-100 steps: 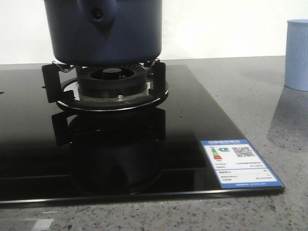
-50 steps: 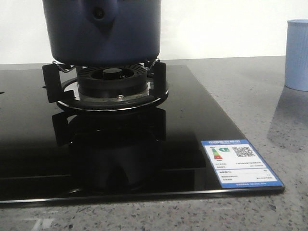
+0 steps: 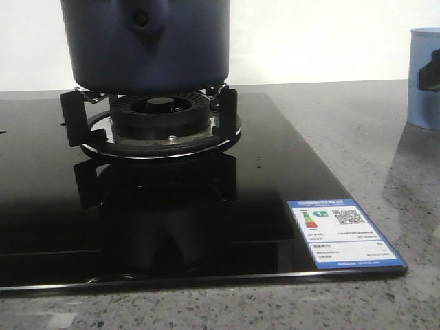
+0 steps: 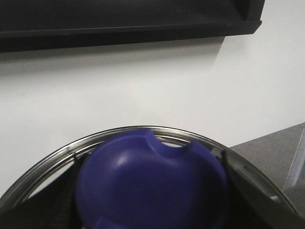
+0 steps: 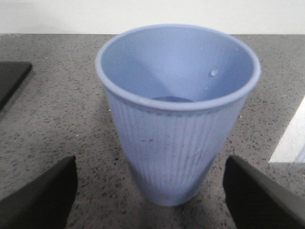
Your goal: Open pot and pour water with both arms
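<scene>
The pot [image 3: 146, 45] is seated on the burner stand [image 3: 155, 124] of the black hob, well apart from the ribbed cup [image 5: 177, 114], which is framed by the right gripper [image 5: 150, 202], spread wide, presumably for grasping. The left gripper's state cannot be told above the lid knob [image 4: 152, 183].

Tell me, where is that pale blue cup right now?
The cup stands upright on the grey counter at the far right, beyond the stove, between the right claw's open fingers.

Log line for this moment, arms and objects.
pot: on burner | right gripper: open, straddling upright cup, not touching | left gripper: state unclear, above blue knob
</scene>
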Controlling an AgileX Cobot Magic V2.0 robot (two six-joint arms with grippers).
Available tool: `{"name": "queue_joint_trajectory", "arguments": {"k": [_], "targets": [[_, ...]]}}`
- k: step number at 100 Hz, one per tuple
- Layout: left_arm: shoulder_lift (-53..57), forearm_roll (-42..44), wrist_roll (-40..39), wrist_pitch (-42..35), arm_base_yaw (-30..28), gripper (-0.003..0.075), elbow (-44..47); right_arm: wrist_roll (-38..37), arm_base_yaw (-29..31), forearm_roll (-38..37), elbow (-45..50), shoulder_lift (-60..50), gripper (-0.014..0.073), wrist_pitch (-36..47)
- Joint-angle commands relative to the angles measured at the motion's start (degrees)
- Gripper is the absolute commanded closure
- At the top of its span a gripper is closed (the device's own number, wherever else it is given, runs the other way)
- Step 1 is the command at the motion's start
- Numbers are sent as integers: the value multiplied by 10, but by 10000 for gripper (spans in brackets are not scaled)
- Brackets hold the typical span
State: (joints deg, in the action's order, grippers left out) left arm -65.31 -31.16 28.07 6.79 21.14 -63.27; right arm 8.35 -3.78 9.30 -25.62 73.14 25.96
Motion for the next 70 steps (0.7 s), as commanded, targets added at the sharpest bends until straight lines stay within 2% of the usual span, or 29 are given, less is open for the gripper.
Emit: {"name": "queue_joint_trajectory", "arguments": {"k": [1, 16, 37, 48, 70], "targets": [[18, -3, 1, -53, -2, 373, -21, 4, -1, -4, -17, 20, 13, 98], [18, -3, 1, -53, -2, 373, -21, 4, -1, 1, -17, 67, 13, 182], [18, -3, 1, -53, -2, 373, -21, 4, 1, 4, -19, 117, 13, 253], [18, -3, 1, -53, -2, 373, -21, 4, 2, 32, -38, 143, 13, 260], [18, -3, 1, -53, -2, 373, -21, 4, 2, 31, -71, 170, 18, 255]]}}
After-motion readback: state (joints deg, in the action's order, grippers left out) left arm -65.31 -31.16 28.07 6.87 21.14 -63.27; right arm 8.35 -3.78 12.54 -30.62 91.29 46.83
